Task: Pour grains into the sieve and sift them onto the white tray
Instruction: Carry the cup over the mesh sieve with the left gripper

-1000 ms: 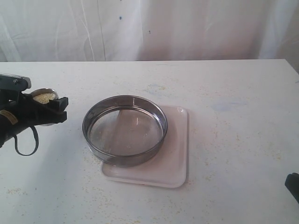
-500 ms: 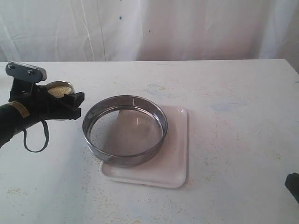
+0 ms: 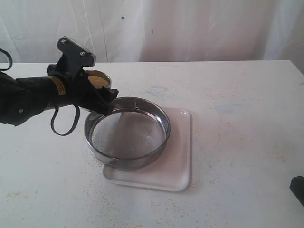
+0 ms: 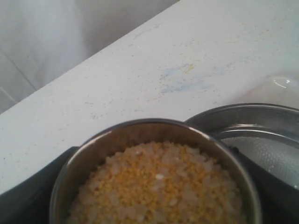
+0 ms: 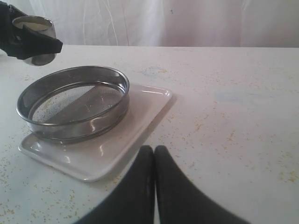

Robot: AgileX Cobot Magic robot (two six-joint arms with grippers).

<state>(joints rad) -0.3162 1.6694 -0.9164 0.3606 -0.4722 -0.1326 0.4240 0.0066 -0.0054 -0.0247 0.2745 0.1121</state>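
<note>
Left gripper is clamped wide around a small steel cup. The cup is nearly full of the grains, yellow meal with paler coarse bits, and is held upright or nearly so, above and just outside the far-left rim of the sieve. The sieve sits on the white tray, pushed toward the tray's left side, and its left edge looks to overhang the tray a bit. The mesh looks nearly bare, so I'd judge the pour not yet begun. Right gripper is pressed together with nothing in it, parked low over the worktop, near side, well apart from the tray. To do the step well, bring the cup further in so its lip is over the middle of the mesh before tipping, because from where it is now the first grains could hit the rim or go outside. Tip slowly toward the sieve centre and keep the cup low to the mesh so nothing bounces out. The cup is full nearly to the brim, so any jerk will likely spill over the near lip. Don't knock the sieve wall with the gripper, since the sieve only rests loose on the tray and could slide off it. Empty the cup fully, then clear it away before shaking.
</note>
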